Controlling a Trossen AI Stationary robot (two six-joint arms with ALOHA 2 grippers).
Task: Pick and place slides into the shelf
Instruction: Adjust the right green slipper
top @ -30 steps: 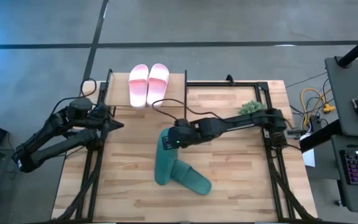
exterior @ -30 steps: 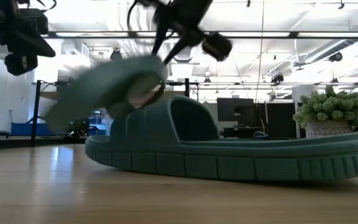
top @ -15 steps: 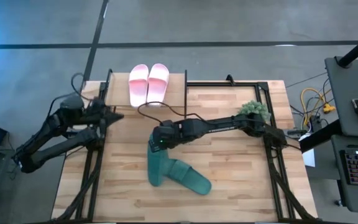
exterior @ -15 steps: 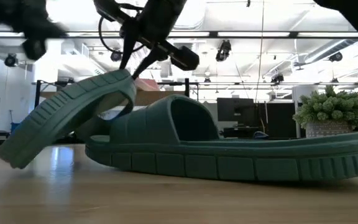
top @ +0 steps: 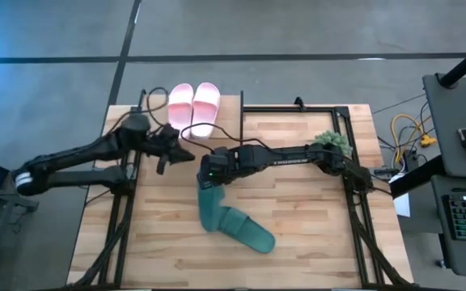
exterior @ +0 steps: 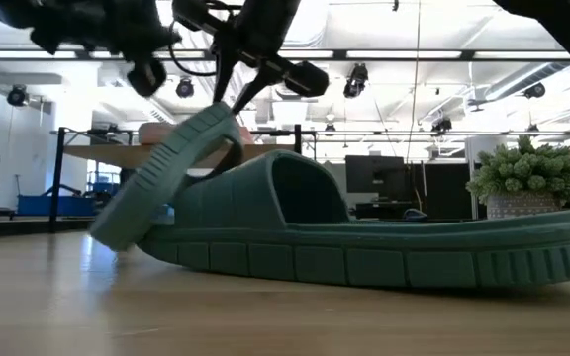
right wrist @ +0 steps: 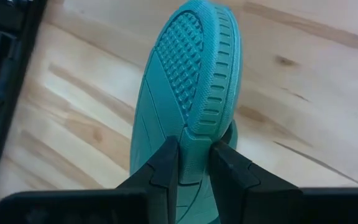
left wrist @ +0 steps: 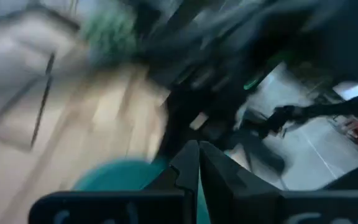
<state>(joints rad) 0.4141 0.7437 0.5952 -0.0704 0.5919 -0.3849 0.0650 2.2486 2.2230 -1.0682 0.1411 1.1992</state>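
Note:
My right gripper (top: 207,179) is shut on one dark green slide (top: 209,206), which slants down from it with its ribbed sole (right wrist: 179,74) toward the wrist camera. The second green slide (top: 249,231) lies flat on the table, and the held one's lower end is beside or on it. Two pale pink slides (top: 193,108) lie side by side on the top board of the shelf (top: 156,121) at the table's far left. My left gripper (top: 186,153), shut, hangs just left of the right gripper; its wrist view is blurred. My right gripper pinches the held green slide by the rim of its sole at one end (right wrist: 196,138), one finger (right wrist: 166,163) on each side. The fingers come from above, slanting down. The slide hangs tilted below them (exterior: 166,183); whether its lower end touches the table cannot be told.
A small potted plant (top: 330,141) stands at the far right of the table. Black frame rails (top: 124,210) run along the left and right sides. Bare wood lies near the front edge (top: 160,259).
My left arm has swung from the left frame rail toward the table's middle, ending close beside the right gripper. My right gripper has carried the green slide toward the left and then slightly toward the far edge. The slide now hangs steeper, its lower end drawn in toward the other slide.

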